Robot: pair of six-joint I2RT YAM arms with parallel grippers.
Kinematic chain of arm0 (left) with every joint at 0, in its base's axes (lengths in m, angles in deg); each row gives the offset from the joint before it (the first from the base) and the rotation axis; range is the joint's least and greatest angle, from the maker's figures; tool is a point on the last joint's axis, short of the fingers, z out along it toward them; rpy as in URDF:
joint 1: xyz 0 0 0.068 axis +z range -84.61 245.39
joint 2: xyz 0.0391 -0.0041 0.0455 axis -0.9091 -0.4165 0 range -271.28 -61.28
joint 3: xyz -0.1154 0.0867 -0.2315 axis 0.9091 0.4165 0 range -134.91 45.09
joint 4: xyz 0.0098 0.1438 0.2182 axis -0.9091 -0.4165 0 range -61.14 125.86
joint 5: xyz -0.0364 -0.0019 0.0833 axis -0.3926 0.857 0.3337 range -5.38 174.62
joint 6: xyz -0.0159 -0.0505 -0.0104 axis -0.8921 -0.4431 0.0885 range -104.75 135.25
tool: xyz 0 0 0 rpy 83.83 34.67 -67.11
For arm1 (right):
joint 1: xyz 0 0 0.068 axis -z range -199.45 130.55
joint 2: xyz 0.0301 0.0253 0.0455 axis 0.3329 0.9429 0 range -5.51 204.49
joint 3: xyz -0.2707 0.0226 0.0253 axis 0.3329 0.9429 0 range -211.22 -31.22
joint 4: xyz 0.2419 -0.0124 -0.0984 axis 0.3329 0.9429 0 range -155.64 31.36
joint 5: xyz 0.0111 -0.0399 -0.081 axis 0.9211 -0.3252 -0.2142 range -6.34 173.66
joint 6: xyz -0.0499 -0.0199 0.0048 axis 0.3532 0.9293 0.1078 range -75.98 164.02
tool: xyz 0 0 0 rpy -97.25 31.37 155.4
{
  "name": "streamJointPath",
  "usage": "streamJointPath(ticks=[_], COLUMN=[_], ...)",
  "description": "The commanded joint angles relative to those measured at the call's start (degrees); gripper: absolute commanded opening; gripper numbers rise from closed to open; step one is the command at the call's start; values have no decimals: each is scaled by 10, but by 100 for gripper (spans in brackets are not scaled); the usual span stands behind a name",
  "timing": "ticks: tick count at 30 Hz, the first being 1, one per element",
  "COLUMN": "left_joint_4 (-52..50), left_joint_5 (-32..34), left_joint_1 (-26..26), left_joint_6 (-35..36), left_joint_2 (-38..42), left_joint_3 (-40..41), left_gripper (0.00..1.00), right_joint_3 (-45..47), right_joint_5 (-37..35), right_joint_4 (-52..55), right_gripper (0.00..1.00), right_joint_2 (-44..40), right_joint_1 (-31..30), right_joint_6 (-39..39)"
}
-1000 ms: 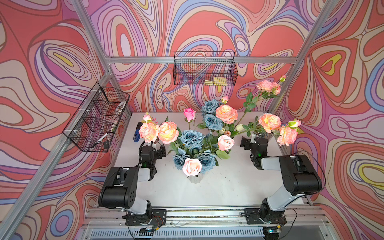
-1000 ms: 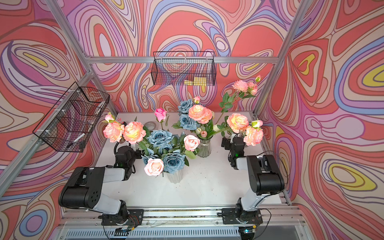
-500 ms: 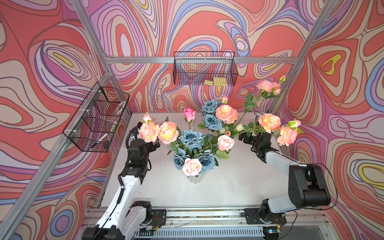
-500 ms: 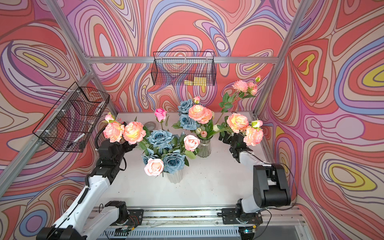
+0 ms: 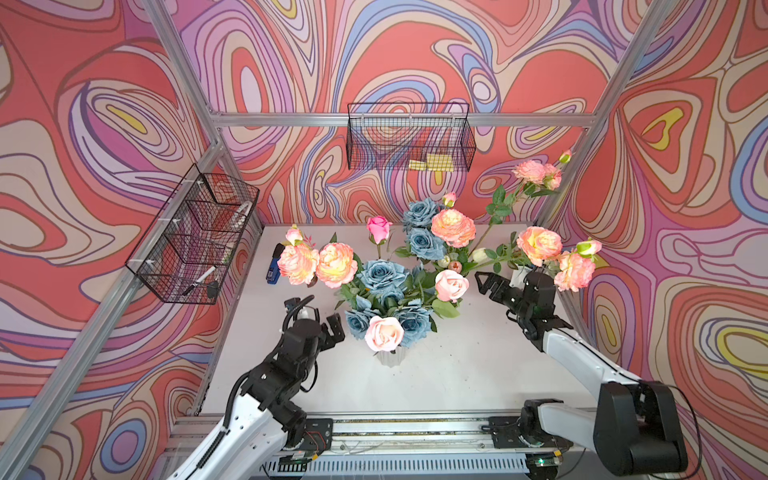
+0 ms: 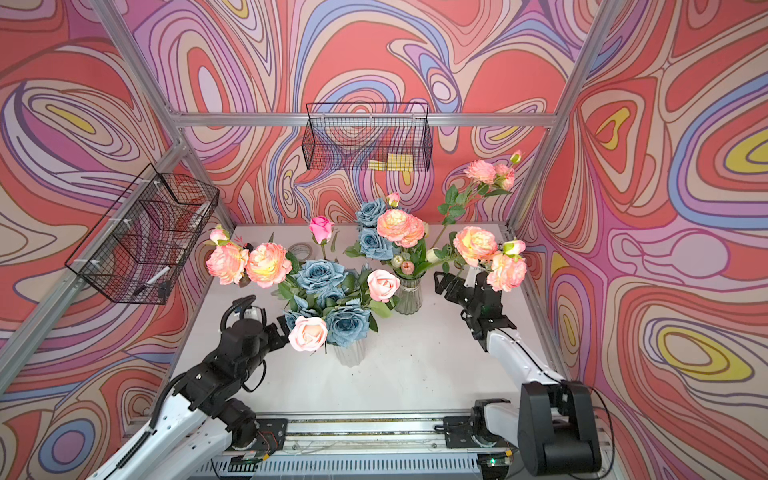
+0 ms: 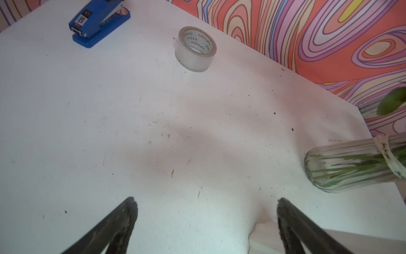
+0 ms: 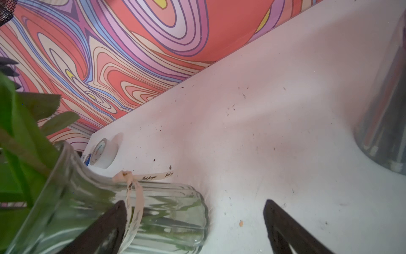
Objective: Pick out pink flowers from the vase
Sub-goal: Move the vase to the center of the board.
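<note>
All pink flowers in vases; grippers empty.
Mostly hidden under blooms: front vase; blurred in wrist views: stems in glass rear vase. Peach-pink ruffled heads w/ yellowish centres, pale roses, buds, leafy stems, at desk centre, mixed w/ blue roses. Wide open, holding nothing: left gripper beside front vase, right gripper beside rear vase.
</note>
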Motion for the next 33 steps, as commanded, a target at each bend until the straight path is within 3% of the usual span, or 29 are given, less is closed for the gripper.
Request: streamJointPath(ticks=[1,4,8,11,14,21,26,29,33], left_joint_4=[-59,-96,-63,19,68,283,439,637,937], left_joint_5=[-9,12,146,204,270,404,450,445,448], left_joint_1=[-10,-53,-186,-285,-376,-564,-601,-601,-599], left_joint_6=[-39,-46,-46,6,49,266,382,466,613], left_joint_2=[6,-8,19,31,6,-86,-139,-159,-258], left_joint_3=[0,-10,11,38,47,72,80,125,166], left_gripper=[100,100,100,97,100,100,100,100,100], right_joint_3=[19,39,58,67,65,83,90,90,84], right_joint_5=[19,19,28,29,27,11,14,14,15], right_joint_4=[30,33,28,36,61,95,102,102,104], right_gripper=[98,98,98,98,98,98,98,98,98], right_joint_2=[-25,-48,-67,-82,-101,-161,-171,-173,-172], right_joint_1=[1,0,0,0,0,0,0,1,0], right_joint_6=[-5,-7,-22,-24,-15,-11,-14,-14,-13])
